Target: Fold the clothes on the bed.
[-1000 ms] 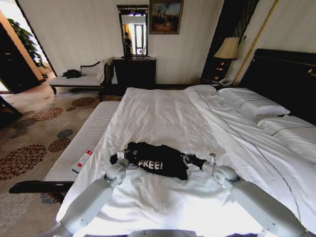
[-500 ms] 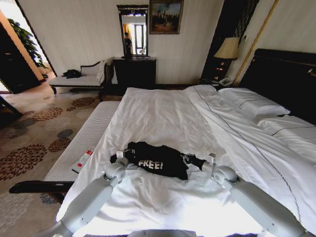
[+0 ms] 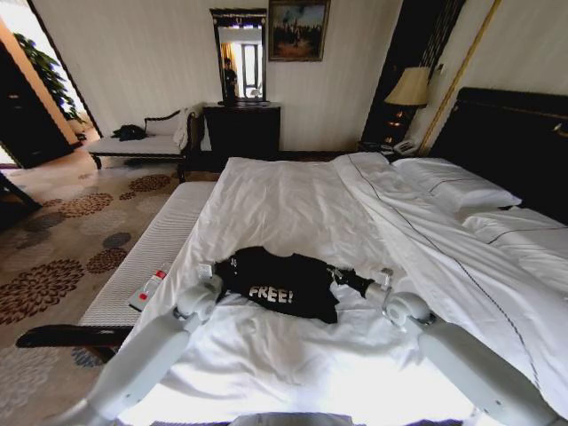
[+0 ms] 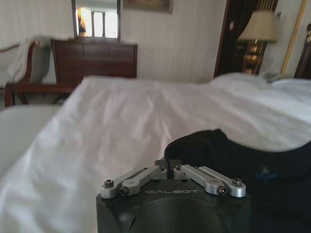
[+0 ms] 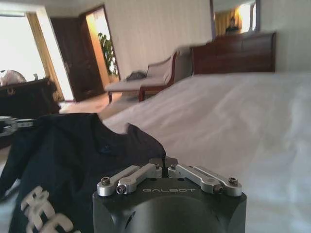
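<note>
Head view: your shirt [image 3: 282, 285] is stretched between the grippers, its top edge lifted, near the bed's [image 3: 293, 200] foot edge, closer to its left side, "FREE!" facing you. The left gripper [image 3: 217, 272] is sitting at the shirt's left end, the right gripper [image 3: 344, 277] at its right end. You're risking the white sheet [image 3: 266, 355] getting pinched up with the black cloth, and a lopsided lift if one end slips. Room is opening toward the headboard; the foot and left edges are close.

Left wrist view: the left gripper [image 4: 168, 168] is showing its fingers drawn together at the shirt's [image 4: 233, 155] edge; cloth is caught.

Right wrist view: the right gripper [image 5: 164, 164] is likewise pressed closed on the shirt [image 5: 73, 150], holding it.
</note>
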Motion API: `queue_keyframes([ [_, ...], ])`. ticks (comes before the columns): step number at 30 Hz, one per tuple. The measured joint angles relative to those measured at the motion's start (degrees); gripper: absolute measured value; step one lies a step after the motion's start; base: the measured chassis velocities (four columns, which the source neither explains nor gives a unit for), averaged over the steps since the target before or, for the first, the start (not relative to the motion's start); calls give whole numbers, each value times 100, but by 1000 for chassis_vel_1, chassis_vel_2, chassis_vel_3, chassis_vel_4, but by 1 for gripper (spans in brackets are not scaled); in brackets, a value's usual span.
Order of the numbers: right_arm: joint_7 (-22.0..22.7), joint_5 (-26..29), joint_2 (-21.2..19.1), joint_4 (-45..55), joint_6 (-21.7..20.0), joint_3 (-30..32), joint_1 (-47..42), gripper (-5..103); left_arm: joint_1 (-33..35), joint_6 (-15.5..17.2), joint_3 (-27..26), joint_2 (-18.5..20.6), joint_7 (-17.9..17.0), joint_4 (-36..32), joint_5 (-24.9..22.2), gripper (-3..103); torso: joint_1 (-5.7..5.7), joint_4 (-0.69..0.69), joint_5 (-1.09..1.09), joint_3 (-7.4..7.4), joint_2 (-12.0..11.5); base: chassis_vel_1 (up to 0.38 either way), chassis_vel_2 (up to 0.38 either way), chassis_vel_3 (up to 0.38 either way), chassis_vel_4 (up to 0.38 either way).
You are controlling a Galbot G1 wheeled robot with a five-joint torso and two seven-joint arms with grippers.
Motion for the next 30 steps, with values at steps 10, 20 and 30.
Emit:
queue_keyframes([
  [10,625,588,-417,759,-251,731,201,1,-654,225,-425,817,-62,-742,-892,0,0,1,1,0,0,0,0,0,0],
  [20,1304,1554,-1274,1325,-511,1517,691,1,-1852,423,-598,1574,-137,-1070,-1972,0,0,1,0,1,0,0,0,0,0],
  [30,1527,2195,-2112,1579,-553,2390,528,1,-2916,514,-475,1911,-249,-1154,-2424,0,0,-2,-1,0,0,0,0,0,0],
])
